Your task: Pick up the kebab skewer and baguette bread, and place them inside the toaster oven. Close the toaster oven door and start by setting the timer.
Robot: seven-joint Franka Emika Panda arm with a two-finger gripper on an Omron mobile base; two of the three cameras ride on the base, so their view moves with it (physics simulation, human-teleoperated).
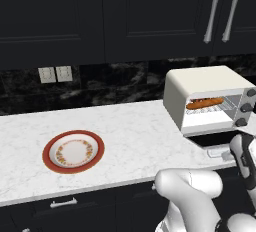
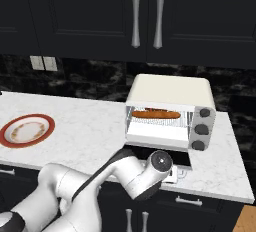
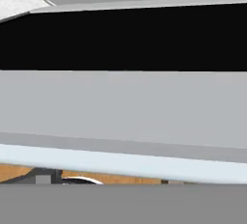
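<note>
Baguette bread [image 2: 155, 114] lies on the rack inside the toaster oven [image 2: 170, 93], right of centre in our right base frame, long axis left-right. Toaster oven door [image 2: 159, 157] hangs open and flat, bar handle [image 3: 120, 158] crossing our hand frame's lower part. Gripper spread: we cannot tell.

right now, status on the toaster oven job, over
Gripper low at the open toaster oven door, jaw state unclear. Baguette bread on the rack inside the toaster oven. Plate bare. Door not yet closed.
</note>
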